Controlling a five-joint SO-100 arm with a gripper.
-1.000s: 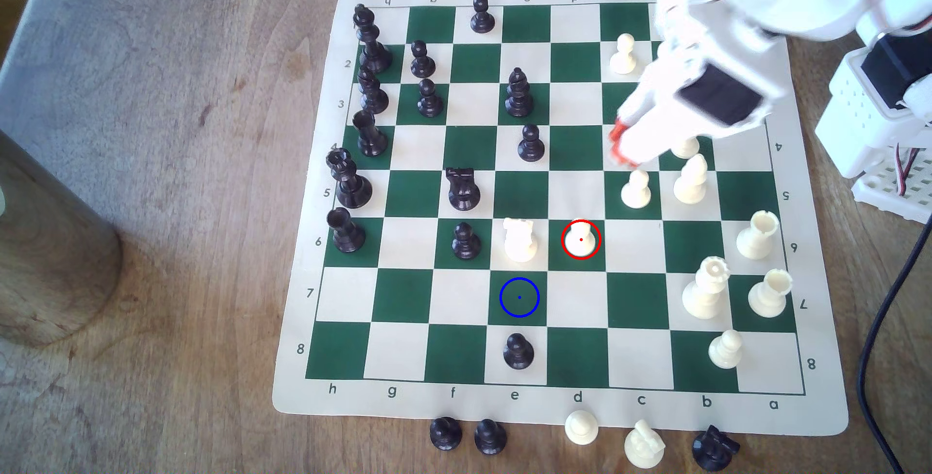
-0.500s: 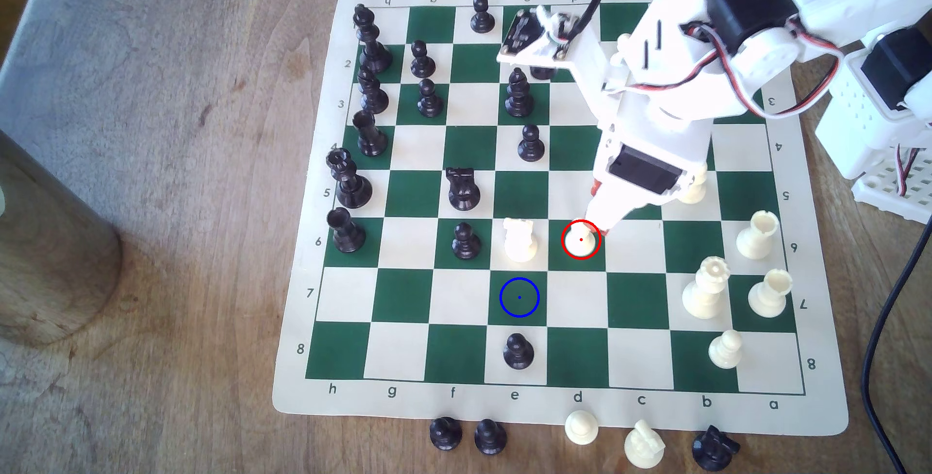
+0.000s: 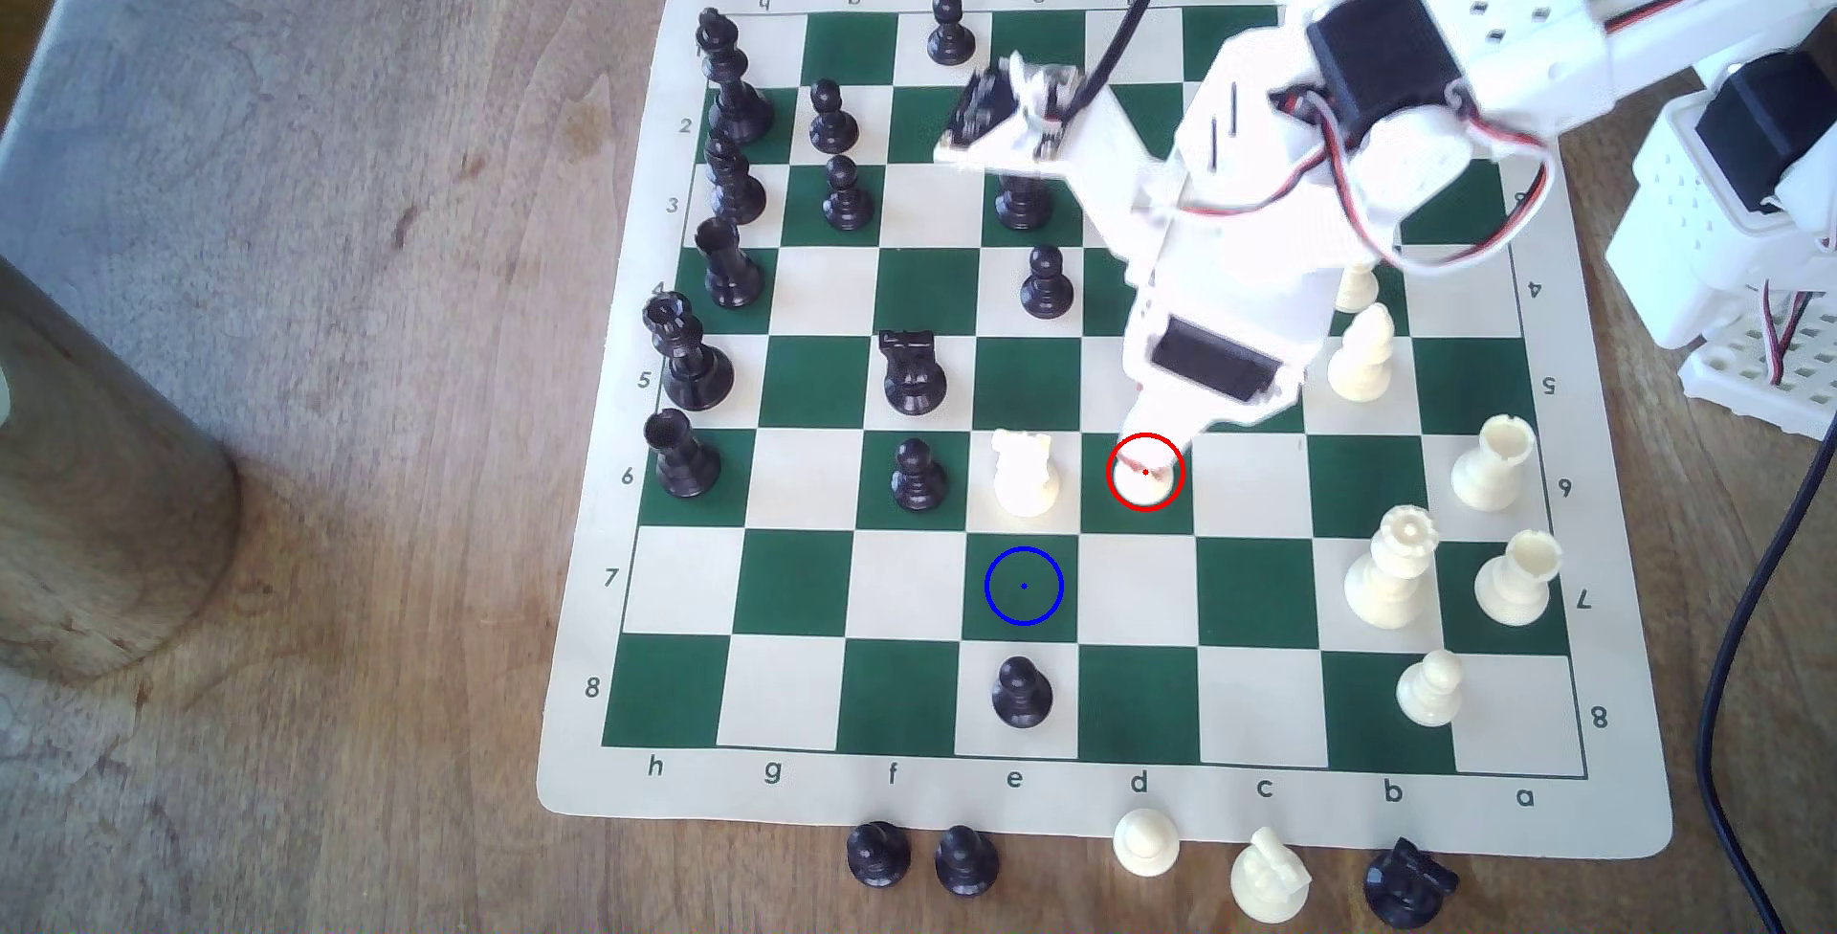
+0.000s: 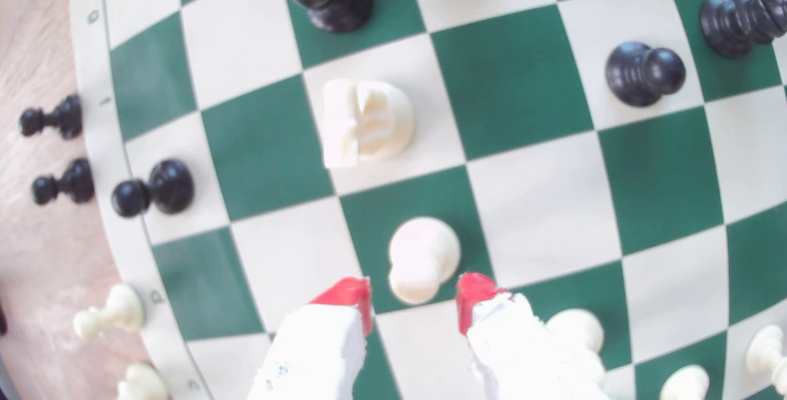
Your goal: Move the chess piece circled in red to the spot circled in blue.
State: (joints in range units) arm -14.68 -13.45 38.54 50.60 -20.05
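So in the exterior view the arm is reaching in from the upper right and the gripper is hanging right over the white pawn, the 1 with the red ring drawn round it. That pawn is sitting upright on a dark green square, just beside the white knight on the exterior view's left. The blue-ringed square is 1 row nearer the bottom of this view and 1 column to the left, so a diagonal hop, and nothing is standing on it. A black pawn is waiting on the next square beyond it. From up here I honestly can't tell how the jaws are standing, the white body is covering them.

The wrist view is sorting that out. The gripper is showing 2 red-tipped fingers spread apart, and the white pawn is sitting between and slightly ahead of them, its round head nearest the tips. Neither tip is touching it as far as I can see. The white knight is standing 1 square further out from the jaws.

My guess: the pawn being straight ahead and centred in the gap is what matters, so it's looking like a short push forward and down before closing. Knocking the head sideways is the risk.
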